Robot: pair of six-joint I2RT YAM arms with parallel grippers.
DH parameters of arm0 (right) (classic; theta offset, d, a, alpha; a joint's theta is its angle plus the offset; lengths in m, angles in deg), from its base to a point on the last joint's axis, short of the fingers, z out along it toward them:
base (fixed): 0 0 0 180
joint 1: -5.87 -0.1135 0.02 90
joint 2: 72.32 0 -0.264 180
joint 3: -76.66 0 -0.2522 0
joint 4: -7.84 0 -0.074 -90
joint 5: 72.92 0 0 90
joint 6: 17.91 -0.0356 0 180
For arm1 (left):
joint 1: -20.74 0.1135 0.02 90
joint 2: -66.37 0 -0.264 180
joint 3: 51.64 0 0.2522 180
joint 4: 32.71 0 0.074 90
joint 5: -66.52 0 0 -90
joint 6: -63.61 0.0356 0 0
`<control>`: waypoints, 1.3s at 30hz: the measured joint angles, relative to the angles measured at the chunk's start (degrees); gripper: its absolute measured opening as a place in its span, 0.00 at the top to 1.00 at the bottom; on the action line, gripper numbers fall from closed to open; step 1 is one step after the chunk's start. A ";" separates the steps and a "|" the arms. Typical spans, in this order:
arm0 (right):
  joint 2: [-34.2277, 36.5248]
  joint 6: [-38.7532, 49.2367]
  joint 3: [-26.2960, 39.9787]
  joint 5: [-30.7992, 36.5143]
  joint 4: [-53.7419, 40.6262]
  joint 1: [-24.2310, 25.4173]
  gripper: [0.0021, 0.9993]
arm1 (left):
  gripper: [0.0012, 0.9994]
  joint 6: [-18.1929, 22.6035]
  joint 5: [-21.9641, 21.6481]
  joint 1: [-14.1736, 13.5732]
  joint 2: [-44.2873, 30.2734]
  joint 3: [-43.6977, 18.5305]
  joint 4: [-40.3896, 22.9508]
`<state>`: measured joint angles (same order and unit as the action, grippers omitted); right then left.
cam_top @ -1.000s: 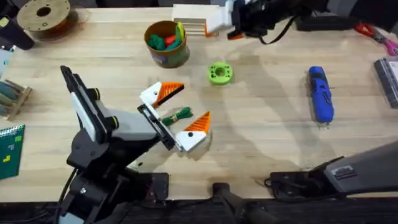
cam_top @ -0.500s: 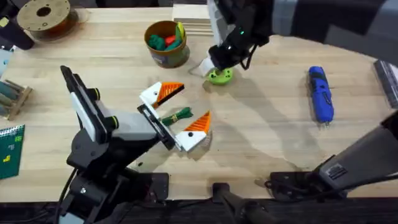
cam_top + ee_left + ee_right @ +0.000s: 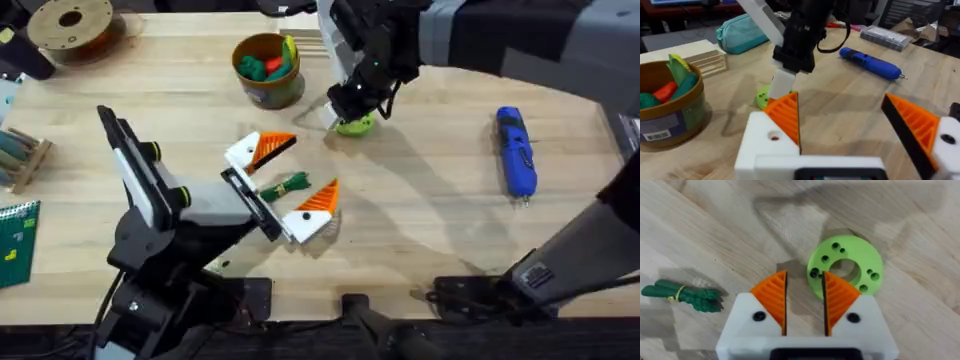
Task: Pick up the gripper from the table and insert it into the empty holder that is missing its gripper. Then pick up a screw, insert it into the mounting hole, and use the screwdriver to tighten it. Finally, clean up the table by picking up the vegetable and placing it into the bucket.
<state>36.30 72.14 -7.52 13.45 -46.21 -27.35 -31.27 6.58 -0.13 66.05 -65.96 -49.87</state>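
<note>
- Right gripper [image 3: 805, 305]: orange pads stand a narrow gap apart, holding nothing, poised over the rim of the green perforated disc [image 3: 846, 265].
- Since the earlier frames, the right arm has swung in from the table's far edge and come down onto the disc.
- Left gripper [image 3: 285, 180]: jaws spread wide and empty, unmoved from the earlier frames, straddling the vegetable [image 3: 285, 185].
- Vegetable: judged light, soft and springy; best pinched across its banded middle.
- Bucket [image 3: 266, 72]: beyond the left gripper, already containing toy items.
- Screwdriver [image 3: 515, 150]: lying well apart on the right side of the table [image 3: 430, 210].
</note>
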 joint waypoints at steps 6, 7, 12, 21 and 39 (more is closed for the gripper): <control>2.62 0.04 0.00 0.46 0.10 0.03 0.68 | 0.01 0.00 0.00 0.00 0.01 0.00 0.00; 2.60 0.02 0.02 0.47 0.08 0.07 0.69 | 0.01 0.00 0.02 0.00 0.02 0.00 0.00; 2.60 0.03 0.02 1.05 0.15 0.11 0.77 | 0.01 0.00 0.15 0.00 0.01 0.00 0.00; 2.62 0.22 0.02 1.44 0.70 0.28 0.99 | 0.01 0.00 0.15 0.00 0.00 0.00 0.00; 1.57 1.29 3.52 2.97 -6.37 0.22 0.99 | 0.01 0.00 0.15 0.00 0.00 0.00 0.00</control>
<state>37.87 73.43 -4.00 16.41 -52.58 -27.13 -31.27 6.74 -0.13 66.05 -65.96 -49.87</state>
